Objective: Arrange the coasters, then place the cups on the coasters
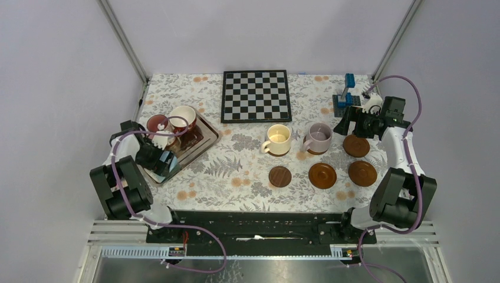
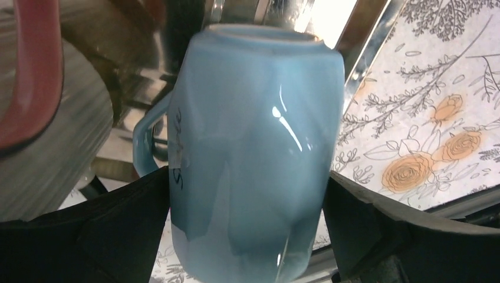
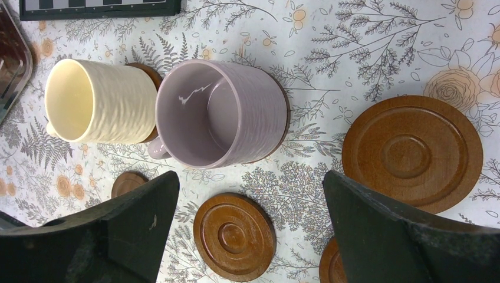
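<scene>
A light blue cup (image 2: 253, 147) lies on its side at the near corner of the metal tray (image 1: 207, 140). It sits between the fingers of my left gripper (image 1: 159, 158), which stand open close beside its walls. A cream-yellow cup (image 1: 278, 139) and a lilac cup (image 1: 319, 138) each stand on a coaster mid-table. Three bare coasters (image 1: 322, 175) lie in a row in front of them, the left one (image 1: 280, 176) smaller and darker. A fourth bare coaster (image 1: 356, 145) lies beside the lilac cup. My right gripper (image 1: 352, 124) hovers open above that coaster, holding nothing.
Two more cups (image 1: 184, 118) stand on the tray behind my left gripper. A chessboard (image 1: 256, 95) lies at the back centre. A blue block stand (image 1: 344, 97) is at the back right, close behind my right wrist.
</scene>
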`<state>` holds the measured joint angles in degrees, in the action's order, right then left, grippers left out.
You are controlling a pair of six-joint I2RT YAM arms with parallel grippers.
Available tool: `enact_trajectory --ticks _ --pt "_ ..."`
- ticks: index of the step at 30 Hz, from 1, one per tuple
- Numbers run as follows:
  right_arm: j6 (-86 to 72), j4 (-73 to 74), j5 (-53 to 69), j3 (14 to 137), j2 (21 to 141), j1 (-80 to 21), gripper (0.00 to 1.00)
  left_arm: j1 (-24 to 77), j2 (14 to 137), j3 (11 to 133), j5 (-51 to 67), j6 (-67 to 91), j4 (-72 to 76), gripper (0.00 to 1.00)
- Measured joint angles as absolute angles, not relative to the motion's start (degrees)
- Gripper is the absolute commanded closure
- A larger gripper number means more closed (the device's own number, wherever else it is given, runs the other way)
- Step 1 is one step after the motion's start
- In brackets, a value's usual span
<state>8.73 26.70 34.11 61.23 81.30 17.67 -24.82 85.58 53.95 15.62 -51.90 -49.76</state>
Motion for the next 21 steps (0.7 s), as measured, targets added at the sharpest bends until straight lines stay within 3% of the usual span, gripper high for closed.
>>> enact_trajectory --ticks 4,8,15,21 --pt "8.8 26.7 34.1 61.2 81.6 17.6 0.01 -23.1 87.2 53.9 15.1 -50.7 -47.7 0.07" --pt "9.0 26.8 34.1 61.2 81.6 17.6 0.00 -21.9 87.7 53.9 14.5 -49.6 -45.9 0.19" --pt "9.7 27.5 34.1 61.5 81.6 17.6 0.00 -21.3 87.8 54.0 14.0 -49.1 -46.0 0.50" --pt "10.7 28.5 34.1 62.8 81.6 17.5 0.00 -20.1 87.2 54.0 14.3 -49.1 -47.9 0.66"
